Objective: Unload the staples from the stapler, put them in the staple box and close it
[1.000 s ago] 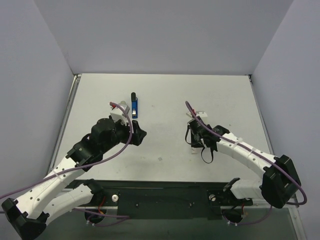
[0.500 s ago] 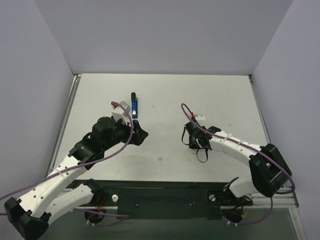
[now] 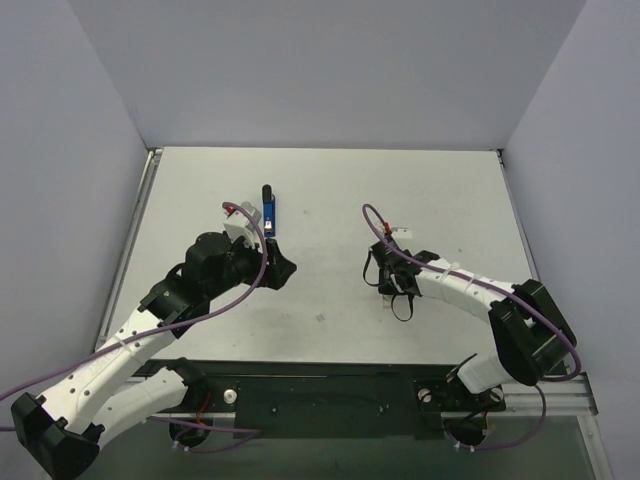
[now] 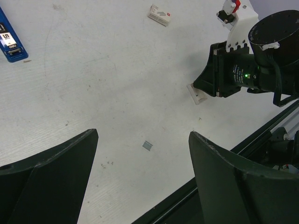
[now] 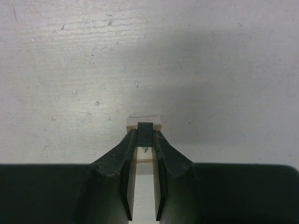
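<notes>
The blue stapler [image 3: 268,216] lies flat on the table at the back left, its dark end pointing away from me; it also shows at the top left of the left wrist view [image 4: 9,39]. One tiny silvery staple bit [image 4: 147,145] rests on the table in front of my open left gripper [image 4: 144,134], which hovers empty just this side of the stapler [image 3: 280,268]. My right gripper [image 5: 145,133] is low over the table [image 3: 389,292], shut on a small dark ridged piece on top of a pale bar [image 5: 145,120]. The bar's end [image 4: 198,94] sticks out under its fingers.
A small white box [image 4: 160,14] lies on the table beyond the right gripper. The black front rail [image 4: 224,154] runs close below the staple bit. Grey walls [image 3: 90,150] close in the table on three sides.
The right arm has swung its elbow leftward and its gripper has crept slightly left, still shut on the dark piece. The left arm has hardly moved.
</notes>
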Action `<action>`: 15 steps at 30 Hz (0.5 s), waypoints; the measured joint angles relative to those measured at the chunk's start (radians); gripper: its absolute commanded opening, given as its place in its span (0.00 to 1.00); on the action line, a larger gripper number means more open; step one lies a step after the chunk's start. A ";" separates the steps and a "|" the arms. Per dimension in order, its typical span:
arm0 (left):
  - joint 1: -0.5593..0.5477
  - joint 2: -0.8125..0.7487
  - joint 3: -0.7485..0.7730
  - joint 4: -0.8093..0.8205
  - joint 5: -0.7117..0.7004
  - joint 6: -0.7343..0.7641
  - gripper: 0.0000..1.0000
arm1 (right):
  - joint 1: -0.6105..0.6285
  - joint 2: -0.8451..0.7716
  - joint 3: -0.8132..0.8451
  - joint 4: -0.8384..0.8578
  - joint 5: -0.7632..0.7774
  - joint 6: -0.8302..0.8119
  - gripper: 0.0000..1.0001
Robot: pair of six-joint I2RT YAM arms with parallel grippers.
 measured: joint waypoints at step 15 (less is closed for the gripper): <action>0.005 0.004 0.000 0.001 0.007 -0.008 0.90 | 0.000 0.014 0.000 0.009 0.000 0.001 0.06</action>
